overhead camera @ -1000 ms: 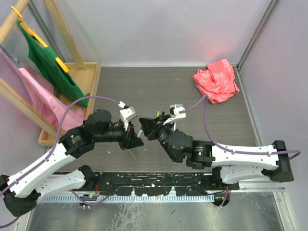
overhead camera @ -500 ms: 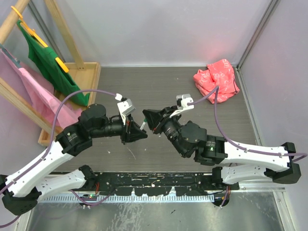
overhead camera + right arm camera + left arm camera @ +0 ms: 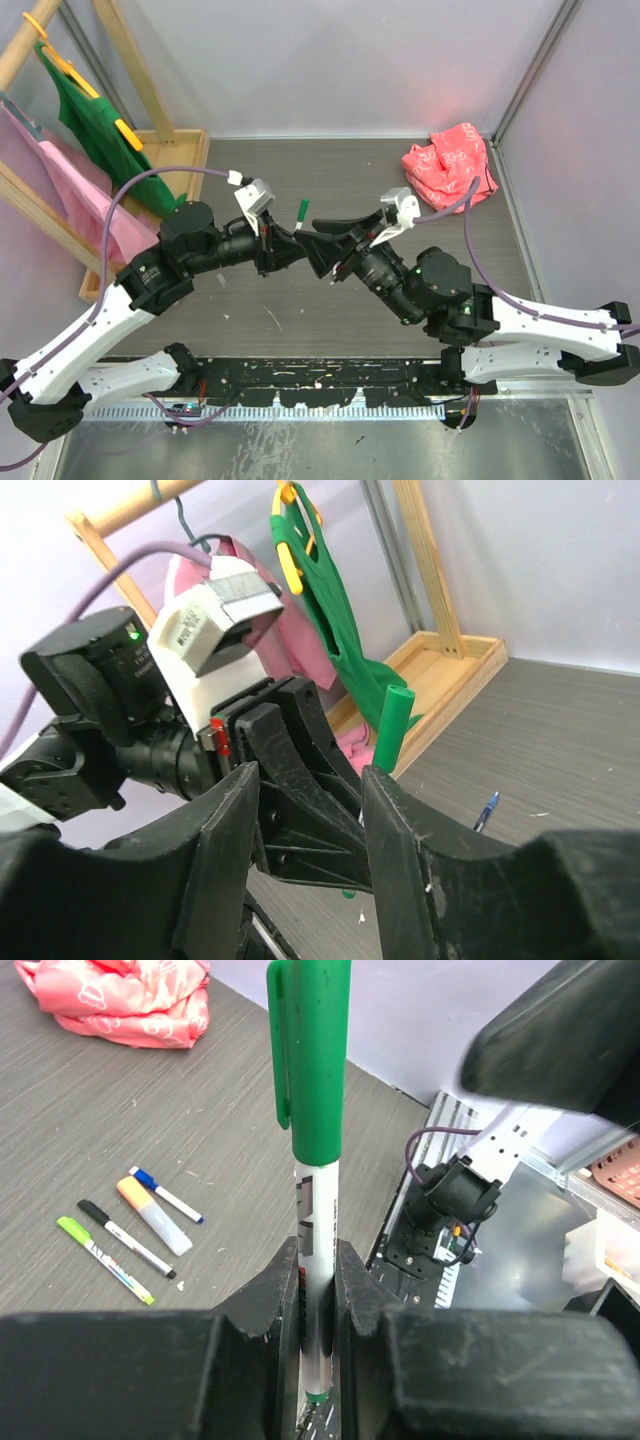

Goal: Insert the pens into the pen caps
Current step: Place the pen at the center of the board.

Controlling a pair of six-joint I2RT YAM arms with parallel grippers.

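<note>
We see the left fingers (image 3: 272,1290) closed narrowly on a green pen (image 3: 316,1250), gripping its pale barrel low down so that the pen stands upright between them. A green cap (image 3: 310,1060) with a clip sits on the pen's upper end. From the top view the pen (image 3: 300,210) is lifted above the middle of the grey counter (image 3: 330,175), just where the two arms meet.

The right fingers (image 3: 225,860) stand well apart with nothing between them. Through their gap, the right wrist view shows the left arm's black finger mount and the tip of the green cap (image 3: 392,725) just beyond the right-hand finger. From above, the right fingers (image 3: 345,225) point at the left ones and come very near the pen. We cannot tell whether they touch it.

Four more pens (image 3: 125,1239) lie side by side on the counter below the held one: a lime one, a black-ended one, a stubby orange one and a blue-ended one, close together but apart from each other. A crumpled pink cloth (image 3: 450,165) lies at the far right corner of the counter. A wooden rack (image 3: 135,70) stands at the far left, hung with a green garment (image 3: 100,130).
</note>
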